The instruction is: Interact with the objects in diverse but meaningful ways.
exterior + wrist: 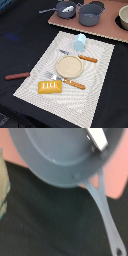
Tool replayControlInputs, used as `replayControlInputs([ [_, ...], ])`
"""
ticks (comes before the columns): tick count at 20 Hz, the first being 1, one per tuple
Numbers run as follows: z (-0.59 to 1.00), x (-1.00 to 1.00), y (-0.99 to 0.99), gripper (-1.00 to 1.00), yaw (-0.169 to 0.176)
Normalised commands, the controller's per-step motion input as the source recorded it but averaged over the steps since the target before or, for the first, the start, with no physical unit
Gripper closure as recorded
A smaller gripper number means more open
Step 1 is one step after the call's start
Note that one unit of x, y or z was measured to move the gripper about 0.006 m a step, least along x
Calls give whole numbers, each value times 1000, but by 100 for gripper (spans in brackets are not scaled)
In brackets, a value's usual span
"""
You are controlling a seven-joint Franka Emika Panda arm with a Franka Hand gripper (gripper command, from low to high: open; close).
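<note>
In the exterior view there is one yellow bread loaf (50, 87), one pale blue carton (79, 43), one round plate (69, 66), one fork (65, 80) and one knife (82, 57) on one striped mat (95, 85), one brown sausage stick (17, 76) on the dark table, and two grey pots, but the claw does not show, so I cannot tell how far these are from it. In the wrist view there is one grey pan (55, 158) with one long handle (106, 213) on a pink board (117, 178), and one small white-and-blue piece (97, 137) lies inside the pan, at the top edge of the view. Only one of the claw's fingers shows here, at the left edge, so I cannot tell if it is wide, narrow or holding something.
</note>
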Motion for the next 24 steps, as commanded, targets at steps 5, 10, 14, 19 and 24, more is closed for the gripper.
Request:
replayControlInputs([
  [5, -67, 0, -965, -100, 10],
  [10, -102, 0, -1000, -100, 13],
  [14, -136, 0, -1000, -100, 11],
  [19, -108, 0, -1000, -100, 10],
  [24, -99, 0, -1000, -100, 23],
])
